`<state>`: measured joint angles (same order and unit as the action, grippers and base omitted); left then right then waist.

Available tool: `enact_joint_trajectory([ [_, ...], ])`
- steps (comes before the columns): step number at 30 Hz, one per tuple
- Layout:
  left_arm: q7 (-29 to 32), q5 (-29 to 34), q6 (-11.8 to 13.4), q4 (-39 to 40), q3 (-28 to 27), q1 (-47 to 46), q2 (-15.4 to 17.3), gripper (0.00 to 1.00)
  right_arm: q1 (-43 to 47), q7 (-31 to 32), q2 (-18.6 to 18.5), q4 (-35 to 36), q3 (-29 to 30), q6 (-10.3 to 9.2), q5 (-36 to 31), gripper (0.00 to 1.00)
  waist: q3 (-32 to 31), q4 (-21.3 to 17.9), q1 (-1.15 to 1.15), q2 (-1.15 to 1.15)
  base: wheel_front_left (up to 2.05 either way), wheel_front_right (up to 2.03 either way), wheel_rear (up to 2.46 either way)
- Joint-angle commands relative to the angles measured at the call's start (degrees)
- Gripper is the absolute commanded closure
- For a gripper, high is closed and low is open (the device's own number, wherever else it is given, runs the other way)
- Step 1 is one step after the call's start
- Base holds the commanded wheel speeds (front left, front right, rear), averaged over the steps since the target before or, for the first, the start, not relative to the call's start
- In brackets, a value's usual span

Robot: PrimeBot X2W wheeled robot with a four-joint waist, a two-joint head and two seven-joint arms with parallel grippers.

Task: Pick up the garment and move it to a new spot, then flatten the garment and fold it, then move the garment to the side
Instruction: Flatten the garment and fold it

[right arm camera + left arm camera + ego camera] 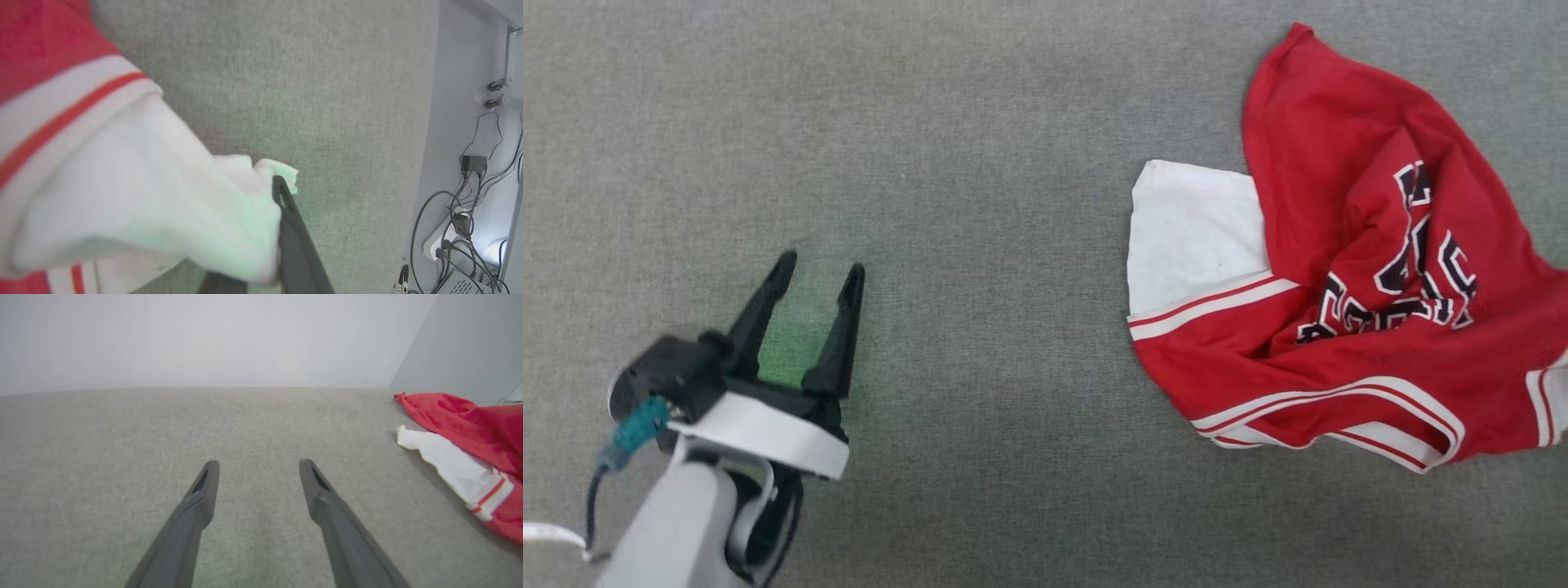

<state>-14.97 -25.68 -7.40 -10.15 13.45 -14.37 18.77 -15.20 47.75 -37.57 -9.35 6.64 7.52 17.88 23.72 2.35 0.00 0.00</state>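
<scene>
The garment (1339,245), a red jersey T-shirt with a white sleeve and black lettering, lies crumpled at the right of the grey cloth surface (1013,122). My left gripper (820,265) hovers open at the lower left, far from the shirt, with nothing between its fingers. The left wrist view has that gripper (258,462) over bare cloth, with the garment (470,428) at the right edge. In the right wrist view my right gripper (274,183) is shut on a bunched white sleeve of the garment (102,163). One dark finger (294,245) shows; cloth hides the other.
The surface's right edge (429,163) runs down the right wrist view. Beyond it lie cables and a power strip (449,237) on the floor. A pale wall (204,335) rises behind the surface's far edge.
</scene>
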Motion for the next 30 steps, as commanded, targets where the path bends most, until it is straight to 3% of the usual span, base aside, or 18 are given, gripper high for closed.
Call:
enact_joint_trajectory([
  [1, -0.3, -1.3, -0.1, 0.7, 2.1, -2.9, 2.4, 0.0, -0.8, -2.4, 1.9, 0.4, 1.2, -0.06, -1.7, 0.0, -0.7, -0.8, 0.0, 0.0, 0.0, 0.0, 0.0],
  [4, -0.3, -1.7, -0.1, 1.5, 6.6, -7.3, 7.3, 0.0, 0.0, -5.5, 4.6, 1.2, 3.6, -0.05, -2.7, 0.0, -1.6, -2.4, 0.0, 0.0, 0.0, 0.0, 0.0],
  [6, -0.3, -3.4, -0.1, 1.4, 12.4, -13.1, 12.6, 0.0, 1.5, -8.0, 6.8, 2.9, 6.2, -0.06, -3.2, 0.0, -2.3, -4.6, 0.0, 0.0, 0.0, 0.0, 0.0],
  [7, -0.3, -3.4, -0.1, 1.4, 12.4, -13.1, 12.6, 0.0, 1.5, -8.0, 6.8, 2.9, 6.2, -0.06, -3.2, 0.0, -2.3, -4.6, 0.0, 0.0, 0.0, 0.0, 0.0],
  [9, 0.9, -5.8, -0.1, 1.2, 16.3, -17.8, 15.6, 0.0, 2.0, -9.8, 8.6, 4.9, 7.7, -0.05, -2.8, 0.0, -2.3, -6.3, 0.0, 0.0, 0.0, 0.0, 0.0],
  [16, 16.4, -19.2, -0.1, 0.4, 35.2, -34.6, 22.3, 0.0, 4.5, -18.2, 16.2, 12.0, 8.7, -0.05, -0.7, 0.0, -0.7, -12.9, 0.0, 0.0, 0.0, 0.0, 0.0],
  [19, 26.8, -29.2, 0.0, -1.0, 42.0, -39.8, 22.8, 0.0, 5.3, -20.8, 18.9, 12.6, 6.5, -0.06, -0.8, 0.0, 0.3, -15.5, 0.0, 0.0, 0.0, 0.0, 0.0],
  [24, 43.7, -43.1, 0.0, -5.2, 47.7, -46.6, 23.2, 0.0, 4.7, -23.3, 21.7, 12.6, 2.6, -0.06, -1.5, 0.0, 2.2, -19.2, 0.0, 0.0, 0.0, 0.0, 0.0],
  [30, 52.6, -52.3, 0.0, -11.7, 48.4, -50.0, 22.1, 0.0, 3.8, -24.8, 23.1, 11.6, 0.2, -0.05, -1.7, 0.0, 3.9, -21.8, 0.0, 0.0, 0.0, 0.0, 0.0],
])
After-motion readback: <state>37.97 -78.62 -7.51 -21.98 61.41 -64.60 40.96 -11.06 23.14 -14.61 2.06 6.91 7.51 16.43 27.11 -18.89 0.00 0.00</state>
